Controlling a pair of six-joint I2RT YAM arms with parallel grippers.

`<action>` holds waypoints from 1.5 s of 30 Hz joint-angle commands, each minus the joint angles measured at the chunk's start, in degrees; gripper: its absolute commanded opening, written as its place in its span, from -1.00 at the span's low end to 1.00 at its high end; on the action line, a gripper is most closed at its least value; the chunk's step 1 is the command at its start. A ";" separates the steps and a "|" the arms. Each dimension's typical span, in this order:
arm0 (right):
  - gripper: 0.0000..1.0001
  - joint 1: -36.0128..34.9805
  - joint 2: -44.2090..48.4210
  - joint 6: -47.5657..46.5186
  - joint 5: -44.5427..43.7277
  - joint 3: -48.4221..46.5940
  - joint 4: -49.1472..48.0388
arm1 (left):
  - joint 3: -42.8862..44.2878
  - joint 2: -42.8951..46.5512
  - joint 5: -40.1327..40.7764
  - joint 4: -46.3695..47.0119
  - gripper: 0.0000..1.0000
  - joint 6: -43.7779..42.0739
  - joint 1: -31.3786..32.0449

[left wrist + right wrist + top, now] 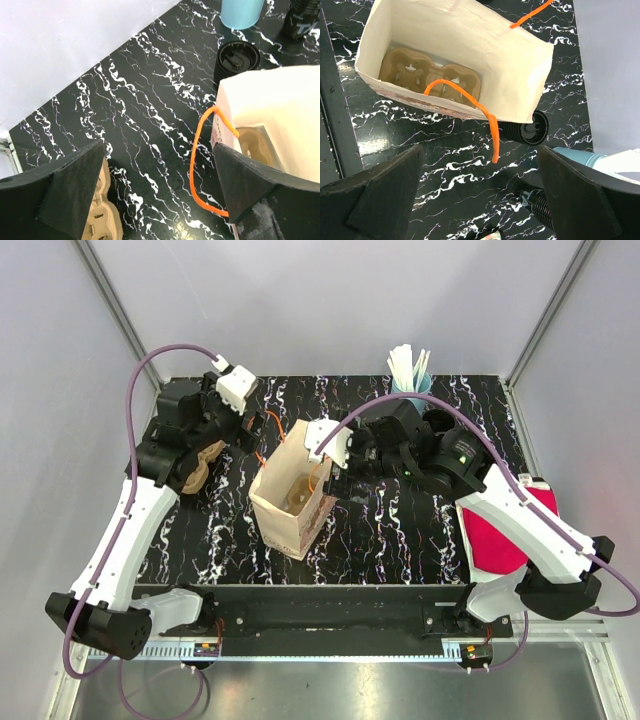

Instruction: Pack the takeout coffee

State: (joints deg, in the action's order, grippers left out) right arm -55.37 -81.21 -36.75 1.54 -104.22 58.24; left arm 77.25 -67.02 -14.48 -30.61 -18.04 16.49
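A cream paper bag (pixel 290 502) with orange handles stands open mid-table, a brown cup carrier (pixel 431 75) lying in its bottom. My left gripper (pixel 243 430) is open and empty, just left of the bag's back corner; in its wrist view (pixel 160 195) the bag (pixel 280 105) and one orange handle (pixel 200 165) lie by the right finger. My right gripper (pixel 335 455) is open and empty at the bag's right rim, above the table beside it (pixel 480 195). A black lidded coffee cup (pixel 526 131) stands against the bag's far side. A second black cup (pixel 542 207) stands nearer the right finger.
A second brown carrier (pixel 198 466) lies under the left arm. A light blue cup holding white sticks (pixel 411 375) stands at the back. A pink pouch (pixel 495 530) lies at the right edge. A black rail (pixel 330 605) runs along the near edge.
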 commanded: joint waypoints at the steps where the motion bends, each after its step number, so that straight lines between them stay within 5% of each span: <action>1: 0.99 0.18 1.84 -1.30 0.48 -0.01 -1.20 | 1.67 1.90 1.03 -0.24 0.98 -1.47 -0.14; 9: 0.99 1.58 2.02 -0.25 -10.06 1.74 -8.82 | 1.94 2.69 4.37 -1.64 0.98 -2.35 -0.14; 19: 0.99 13.36 2.64 7.13 -12.70 0.69 -18.95 | 0.79 3.92 5.17 -1.91 0.98 -2.88 -0.14; 23: 0.99 14.68 3.86 7.40 -7.46 2.00 -18.60 | 0.88 3.48 4.29 -1.91 0.98 -2.61 -0.14; 29: 0.99 14.59 5.01 1.78 11.43 0.08 -3.78 | 1.58 2.69 4.02 -2.00 0.98 -2.52 -0.14; 39: 0.99 14.59 1.42 -0.60 24.29 -2.74 1.44 | 3.95 0.23 2.62 -2.79 0.98 -1.74 -0.14; 45: 0.88 14.59 -2.63 1.42 26.67 -3.44 -1.02 | 5.89 -1.96 0.68 -3.67 0.64 -1.38 -0.06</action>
State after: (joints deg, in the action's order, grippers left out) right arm -40.73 -80.95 -36.53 23.97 -105.49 58.81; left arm 79.44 -67.75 -11.42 -35.03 -19.64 16.49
